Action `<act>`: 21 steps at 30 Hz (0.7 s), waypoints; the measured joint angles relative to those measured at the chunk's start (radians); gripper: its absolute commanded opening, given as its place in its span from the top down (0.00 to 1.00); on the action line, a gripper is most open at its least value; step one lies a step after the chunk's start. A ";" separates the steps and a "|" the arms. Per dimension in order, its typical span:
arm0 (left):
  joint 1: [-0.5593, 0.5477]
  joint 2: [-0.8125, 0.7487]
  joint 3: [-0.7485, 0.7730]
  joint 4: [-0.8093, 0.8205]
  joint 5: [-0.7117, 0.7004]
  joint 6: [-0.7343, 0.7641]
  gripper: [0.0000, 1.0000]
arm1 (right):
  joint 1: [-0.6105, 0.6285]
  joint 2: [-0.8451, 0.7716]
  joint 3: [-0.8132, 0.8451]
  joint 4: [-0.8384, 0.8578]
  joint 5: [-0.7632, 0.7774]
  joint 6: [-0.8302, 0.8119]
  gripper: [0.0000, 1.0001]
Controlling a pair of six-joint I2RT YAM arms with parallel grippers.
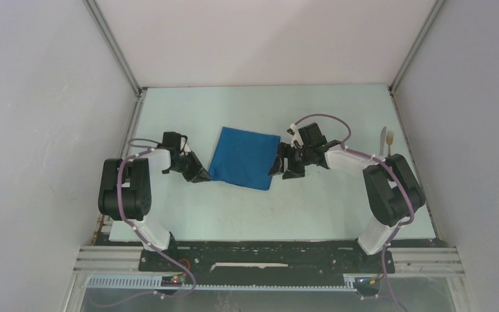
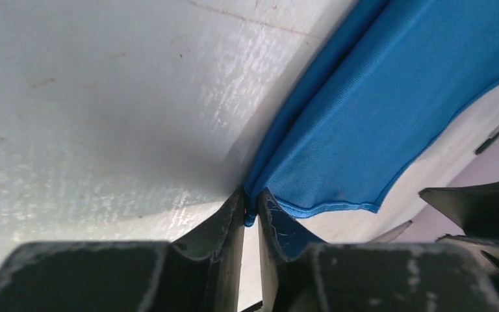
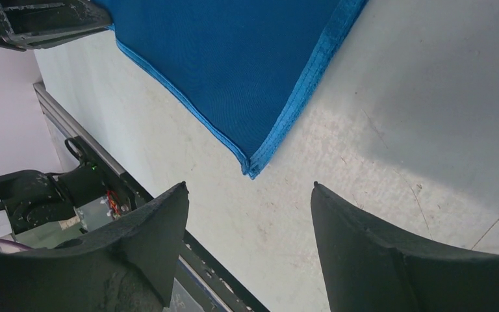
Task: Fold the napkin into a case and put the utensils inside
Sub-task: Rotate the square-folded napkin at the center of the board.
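Left gripper point(image 2: 250, 203) is pinching the napkin point(image 1: 245, 157) at its near-left corner, jaws almost closed. Right gripper point(image 3: 251, 190) is hovering wide open, empty, just off its near-right corner. Utensils point(image 1: 386, 140) are lying well to its right.

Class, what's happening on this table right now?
Two robot arms are working a blue napkin on the table. The left gripper is shut on its near-left corner. The right gripper is open beside the near-right corner, not touching. The knife and fork lie untouched at the far right.
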 measured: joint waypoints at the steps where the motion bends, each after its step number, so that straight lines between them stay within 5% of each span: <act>1: 0.000 -0.007 -0.014 0.019 0.006 -0.012 0.88 | 0.000 -0.002 -0.006 0.000 0.001 0.000 0.23; 7: -0.074 -0.109 -0.209 0.260 0.037 -0.191 0.92 | -0.010 -0.037 -0.063 0.001 0.036 0.017 0.24; 11: -0.314 -0.235 -0.394 0.447 -0.015 -0.420 0.86 | -0.074 -0.094 -0.151 0.010 0.048 0.045 0.23; 15: -0.557 -0.322 -0.524 0.570 -0.092 -0.632 0.54 | -0.178 -0.122 -0.188 -0.008 0.048 0.037 0.23; 21: -0.594 -0.409 -0.572 0.627 -0.098 -0.731 0.20 | -0.188 -0.175 -0.188 -0.046 0.066 0.005 0.20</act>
